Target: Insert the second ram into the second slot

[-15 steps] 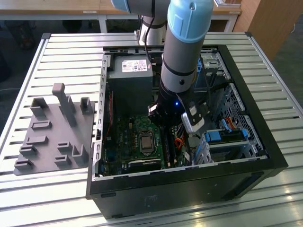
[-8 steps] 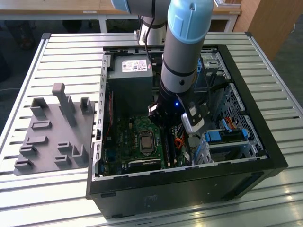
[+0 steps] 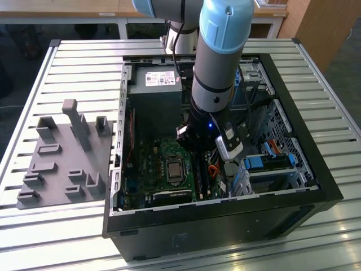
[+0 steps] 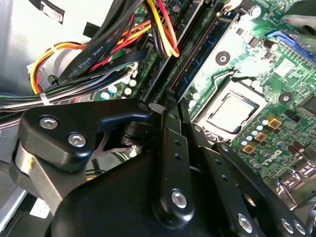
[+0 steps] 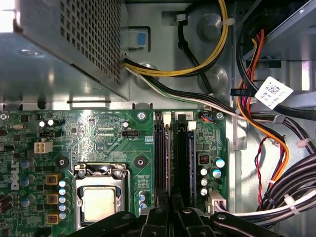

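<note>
– What is the table [image 3: 67,62] made of?
– Ribbed metal slats, dull silver. The tray [image 3: 62,158] on it looks like matt grey plastic.
– And the computer case [image 3: 225,217]?
– Black outside, bare metal inside. The circuit board [image 5: 98,133] is glossy green, the processor [image 5: 101,203] lid brushed metal.
– The gripper [image 4: 168,128]?
– Black, smooth, faintly shiny, with metal screws.

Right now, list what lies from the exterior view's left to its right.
Grey plastic fixture tray with upright pegs → green motherboard with square processor → blue-and-grey robot arm → light-blue plastic drive-bay clips.
</note>
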Tool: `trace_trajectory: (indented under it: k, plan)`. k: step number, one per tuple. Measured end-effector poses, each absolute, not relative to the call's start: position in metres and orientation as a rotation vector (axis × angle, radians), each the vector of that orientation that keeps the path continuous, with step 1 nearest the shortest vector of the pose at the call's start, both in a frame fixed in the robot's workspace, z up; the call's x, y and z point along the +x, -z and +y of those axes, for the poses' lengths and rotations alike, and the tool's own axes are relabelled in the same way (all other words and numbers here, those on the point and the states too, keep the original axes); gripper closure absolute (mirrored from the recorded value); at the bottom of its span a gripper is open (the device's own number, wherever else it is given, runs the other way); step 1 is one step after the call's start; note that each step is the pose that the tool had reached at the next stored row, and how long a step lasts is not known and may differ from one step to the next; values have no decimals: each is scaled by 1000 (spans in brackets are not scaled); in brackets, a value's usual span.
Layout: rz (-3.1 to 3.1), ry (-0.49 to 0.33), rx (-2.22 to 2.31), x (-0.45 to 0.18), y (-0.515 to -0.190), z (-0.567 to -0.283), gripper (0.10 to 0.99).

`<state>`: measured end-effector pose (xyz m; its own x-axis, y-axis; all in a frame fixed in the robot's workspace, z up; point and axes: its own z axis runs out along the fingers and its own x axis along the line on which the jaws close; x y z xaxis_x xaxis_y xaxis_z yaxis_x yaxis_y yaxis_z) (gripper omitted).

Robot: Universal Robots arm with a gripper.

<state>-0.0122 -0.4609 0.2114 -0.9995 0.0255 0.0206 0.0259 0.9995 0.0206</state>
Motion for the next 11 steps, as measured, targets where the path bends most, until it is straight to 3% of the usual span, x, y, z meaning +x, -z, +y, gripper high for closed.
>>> trace_trajectory:
  k: [4, 5, 11]
  plan:
    - [-3121, 33, -40, -12, -211, -461, 937]
    - [-3121, 33, -40, -12, -211, -461, 875]
    - [-3121, 33, -40, -12, -216, -461, 875]
